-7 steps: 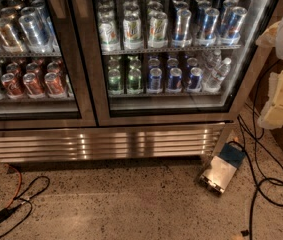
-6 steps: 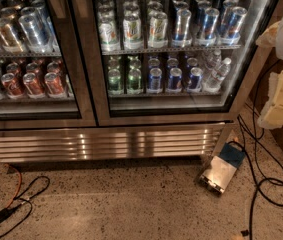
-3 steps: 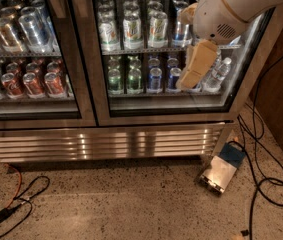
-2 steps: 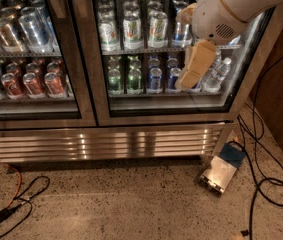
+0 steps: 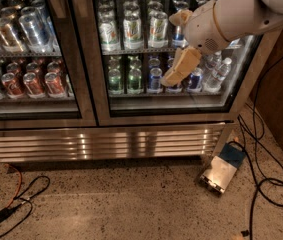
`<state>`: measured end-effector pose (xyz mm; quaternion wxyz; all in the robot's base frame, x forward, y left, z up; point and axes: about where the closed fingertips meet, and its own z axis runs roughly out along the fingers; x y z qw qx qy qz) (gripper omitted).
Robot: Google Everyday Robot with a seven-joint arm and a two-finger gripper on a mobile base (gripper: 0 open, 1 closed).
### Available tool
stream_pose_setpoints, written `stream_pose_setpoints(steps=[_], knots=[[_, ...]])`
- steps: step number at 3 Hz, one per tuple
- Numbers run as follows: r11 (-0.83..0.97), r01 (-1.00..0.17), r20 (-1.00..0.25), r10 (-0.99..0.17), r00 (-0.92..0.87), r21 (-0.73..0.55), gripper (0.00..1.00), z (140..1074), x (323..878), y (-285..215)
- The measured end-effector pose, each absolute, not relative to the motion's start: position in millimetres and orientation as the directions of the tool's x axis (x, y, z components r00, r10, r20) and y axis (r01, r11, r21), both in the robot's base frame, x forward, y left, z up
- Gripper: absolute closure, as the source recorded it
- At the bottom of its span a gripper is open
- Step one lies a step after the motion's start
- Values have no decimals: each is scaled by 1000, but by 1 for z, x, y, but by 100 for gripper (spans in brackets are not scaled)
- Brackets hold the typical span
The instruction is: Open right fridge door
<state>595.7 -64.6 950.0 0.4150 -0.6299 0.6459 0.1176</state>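
two glass doors on one cooler: left door (image 5: 26,104) and right fridge door (image 5: 141,101), both shut. one claw (image 5: 171,49) before the right pane, spread apart, empty.

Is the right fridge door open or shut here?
Shut. The right fridge door sits flush beside the left door, no gap showing. The claw hangs in front of its glass.

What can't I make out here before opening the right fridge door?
Camera view:
- right fridge door: top cut off by the upper edge; only the handle's lower end shows.
- cans behind the hand, which is before the door's right half: partly hidden by it.
- Whether the hand touches the glass: unclear.
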Motion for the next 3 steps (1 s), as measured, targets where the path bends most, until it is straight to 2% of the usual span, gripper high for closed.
stream_pose_setpoints(steps=[2,3], knots=[[229,-859,-804,-519,289,-457,0,972,670,-33],[229,-860,-804,-519,289,-457,0,972,670,-33]])
